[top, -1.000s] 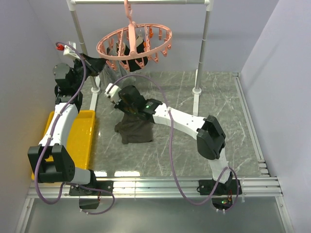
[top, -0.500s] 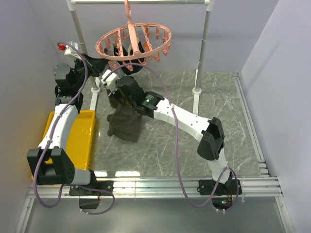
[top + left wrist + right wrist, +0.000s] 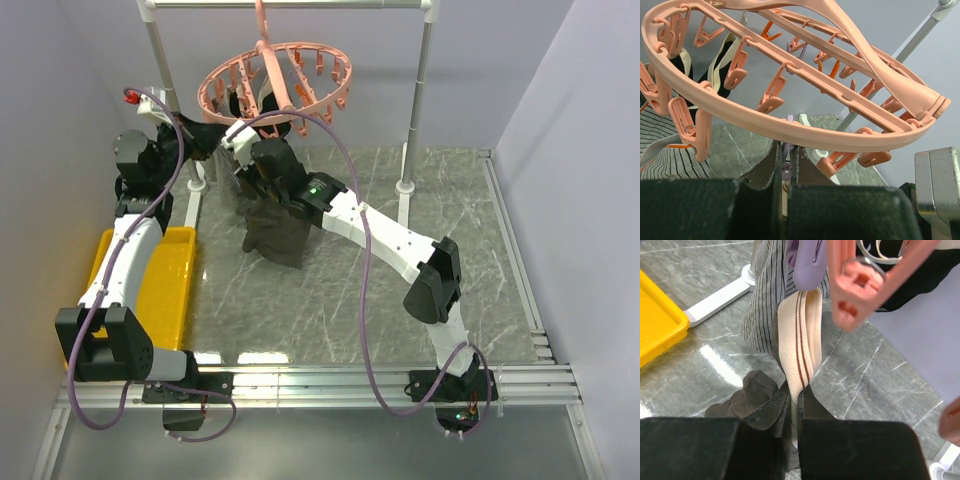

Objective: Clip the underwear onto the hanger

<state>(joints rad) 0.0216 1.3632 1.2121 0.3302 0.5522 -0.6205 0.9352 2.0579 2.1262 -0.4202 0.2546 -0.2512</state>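
Top view: the hanger hangs at 12 o'clock. The underwear dangles below it, at about its 6 o'clock, from the right fingers. Its hem is down near the desk. The left fingers sit at the ring's 8 o'clock edge. The yellow bin is at 8 o'clock on the desk. I see nothing in the part that shows, and the left arm hides the rest.

Left wrist: the fingers are closed on a purple peg, with their tips just under the ring.

Right wrist: the fingers are clamped on the beige waistband. A peg is up at 1 o'clock, and a striped cloth hangs just beside it.

My take: keep the pinch tight, bring the band's top edge up to a free peg rather than that busy side, and use the left fingers to steady the ring so it doesn't swing.
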